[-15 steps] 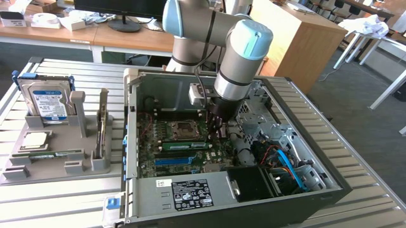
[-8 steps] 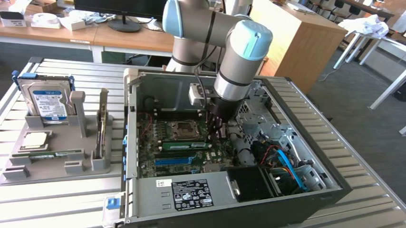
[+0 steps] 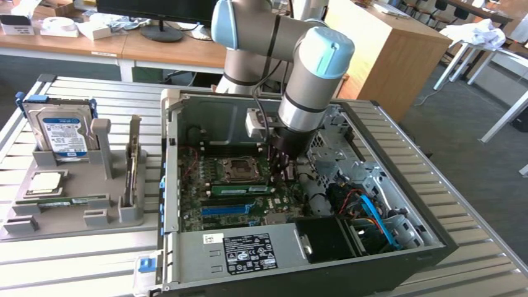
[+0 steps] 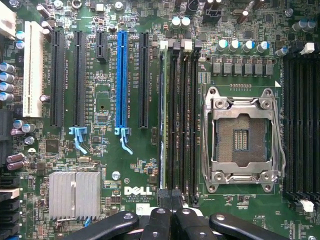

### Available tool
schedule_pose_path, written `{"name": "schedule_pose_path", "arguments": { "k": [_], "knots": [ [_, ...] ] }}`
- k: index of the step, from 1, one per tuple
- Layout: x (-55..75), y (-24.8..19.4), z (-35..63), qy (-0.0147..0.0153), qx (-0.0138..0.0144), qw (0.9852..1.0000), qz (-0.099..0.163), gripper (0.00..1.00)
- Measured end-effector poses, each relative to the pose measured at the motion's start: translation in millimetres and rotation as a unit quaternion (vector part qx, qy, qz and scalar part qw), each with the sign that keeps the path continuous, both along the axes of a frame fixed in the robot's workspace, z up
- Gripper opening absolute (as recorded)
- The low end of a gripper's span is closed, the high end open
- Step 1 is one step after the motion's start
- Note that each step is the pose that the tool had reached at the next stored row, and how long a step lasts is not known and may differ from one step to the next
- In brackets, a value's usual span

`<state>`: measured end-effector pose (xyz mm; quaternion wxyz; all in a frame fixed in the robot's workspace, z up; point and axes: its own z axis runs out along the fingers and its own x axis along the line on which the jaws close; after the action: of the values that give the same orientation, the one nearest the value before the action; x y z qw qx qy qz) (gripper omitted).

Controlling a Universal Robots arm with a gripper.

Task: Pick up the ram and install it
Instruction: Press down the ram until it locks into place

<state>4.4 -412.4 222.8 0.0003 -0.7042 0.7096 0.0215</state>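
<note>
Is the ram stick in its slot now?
In. The ram stands on edge in the slot beside the empty black ones, with the shut gripper right at its end.

- the arm (image 3: 307, 93) reaches down into the open computer case (image 3: 412, 204), its gripper (image 3: 281, 162) low over the motherboard (image 3: 235, 192)
- a green ram (image 3: 241, 189) stick lies in a slot beside the processor socket (image 3: 239, 167)
- a hard drive (image 3: 59, 131) stands in a grey holder (image 3: 83, 210) at the exterior view's left

We're in a lab-like office workshop: slatted metal worktop (image 3: 74, 260), opened computer case (image 3: 247, 260), wooden desks (image 3: 83, 43), monitor (image 3: 157, 9) behind.
</note>
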Motion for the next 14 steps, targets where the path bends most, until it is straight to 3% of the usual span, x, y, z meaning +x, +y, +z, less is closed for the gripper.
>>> {"name": "schedule_pose_path", "arguments": {
  "k": [14],
  "knots": [
    [0.0,0.1,-0.5,0.0000,0.0001,1.0000,0.000,0.10]
  ]
}}
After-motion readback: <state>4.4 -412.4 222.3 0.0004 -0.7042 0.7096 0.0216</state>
